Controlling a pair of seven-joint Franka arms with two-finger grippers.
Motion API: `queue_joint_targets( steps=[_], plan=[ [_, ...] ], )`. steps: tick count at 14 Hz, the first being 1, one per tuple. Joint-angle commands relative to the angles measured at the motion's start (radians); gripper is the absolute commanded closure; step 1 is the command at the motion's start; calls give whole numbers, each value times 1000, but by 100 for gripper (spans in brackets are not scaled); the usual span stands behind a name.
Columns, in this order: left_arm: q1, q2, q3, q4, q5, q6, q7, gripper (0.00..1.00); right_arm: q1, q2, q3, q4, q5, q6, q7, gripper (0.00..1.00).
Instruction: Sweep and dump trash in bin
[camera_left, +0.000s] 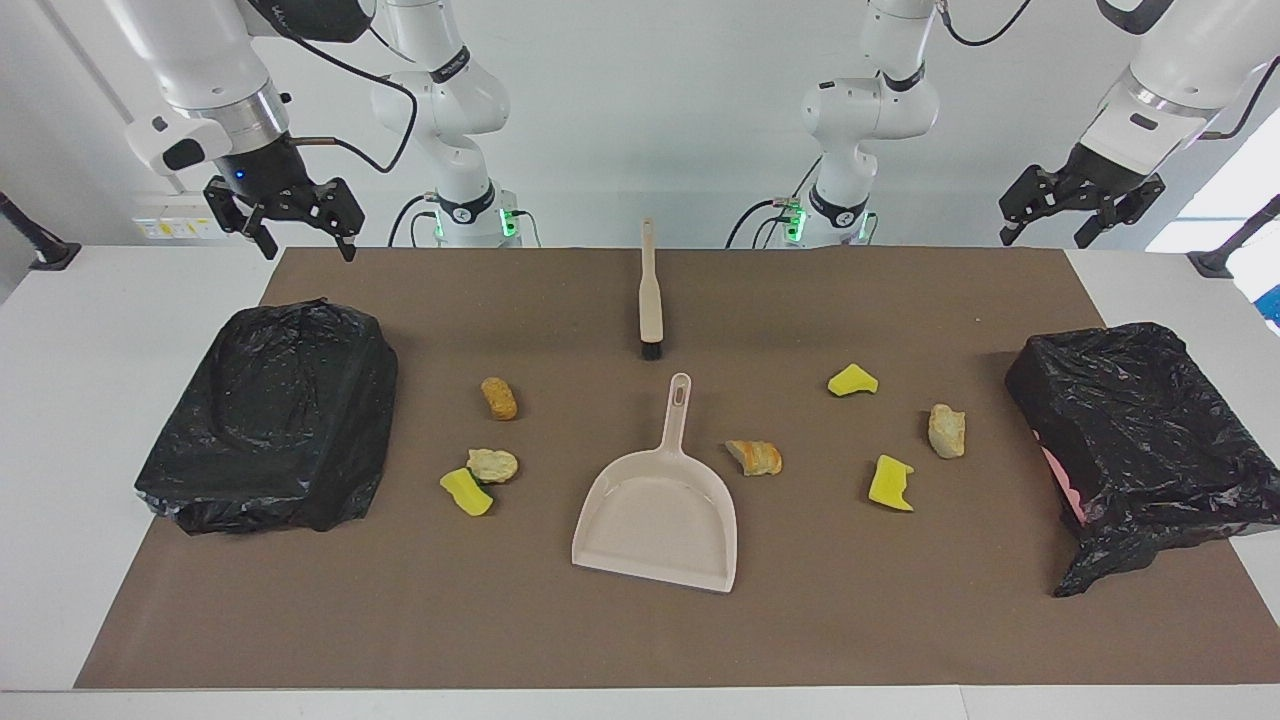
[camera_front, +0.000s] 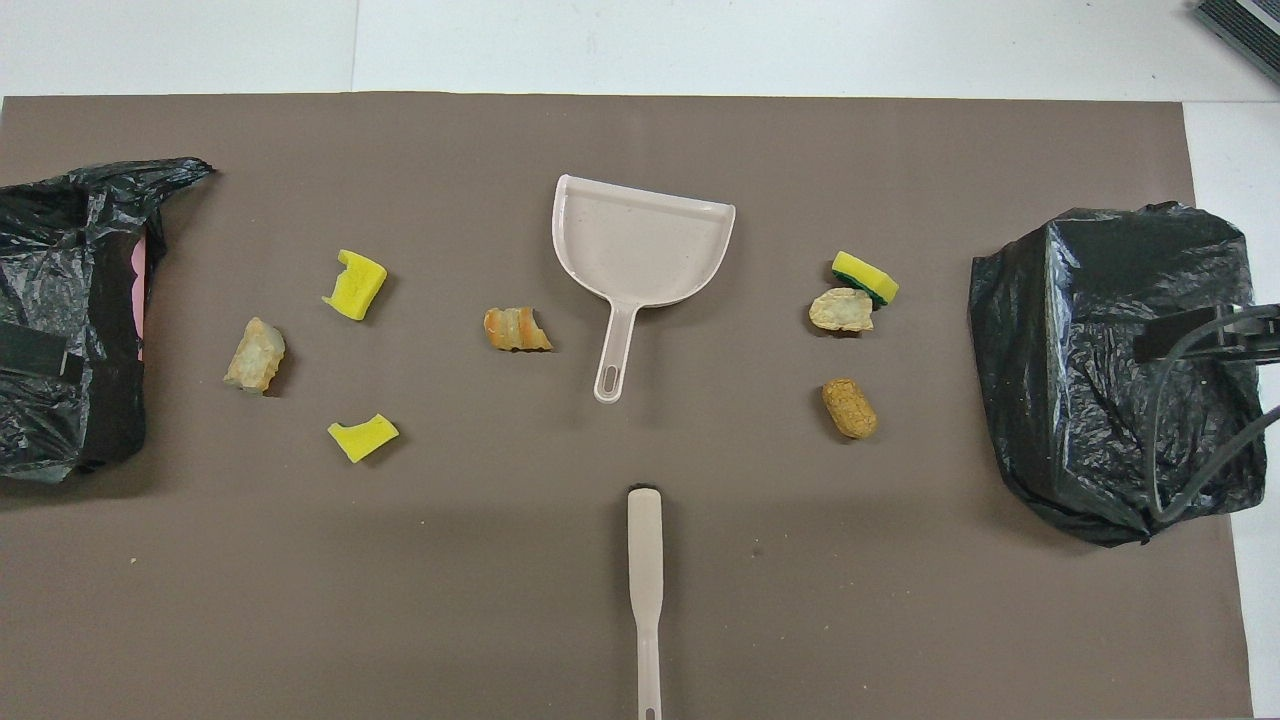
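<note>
Several scraps of trash lie on the brown mat (camera_left: 400, 620). Near the right arm's bin are a tan lump (camera_left: 499, 398) (camera_front: 849, 407), a pale lump (camera_left: 492, 464) (camera_front: 841, 310) and a yellow sponge (camera_left: 466, 492) (camera_front: 864, 278). A bread piece (camera_left: 754, 457) (camera_front: 517, 329) lies beside the dustpan. Two yellow chunks (camera_left: 852, 381) (camera_left: 890, 483) and a pale lump (camera_left: 946, 430) lie toward the left arm's end. The black-bagged bins (camera_left: 270, 420) (camera_left: 1140, 440) sit at either end. My right gripper (camera_left: 308, 240) and left gripper (camera_left: 1060, 232) hang open and empty over the bins.
A beige dustpan (camera_left: 660, 510) (camera_front: 640, 240) lies mid-mat with its handle toward the robots. The beige hand brush (camera_left: 650, 295) (camera_front: 645, 570) lies in line with it, nearer the robots, bristles toward the pan. White table (camera_left: 60, 400) borders the mat.
</note>
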Motion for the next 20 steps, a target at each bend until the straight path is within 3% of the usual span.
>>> queue_joint_targets(
  steps=[1, 5, 8, 13, 20],
  plan=[
    [-6, -61, 2, -93, -12, 64, -2, 0, -11, -18, 4, -18, 2, -4, -30, 0],
    [-7, -62, 2, -93, -12, 61, 0, 0, -11, -20, 5, -36, 2, 8, -12, 0],
    [-6, -55, 2, -78, -5, 59, 1, 0, -4, -5, 4, -79, 0, 97, -14, 0],
    [-7, -56, -4, -80, -3, 47, -3, 0, 10, 126, 15, -58, -30, 324, -12, 0],
    [-56, -61, -13, -90, -11, 71, -8, 0, 107, 395, 15, 155, -38, 360, 129, 0]
  ],
)
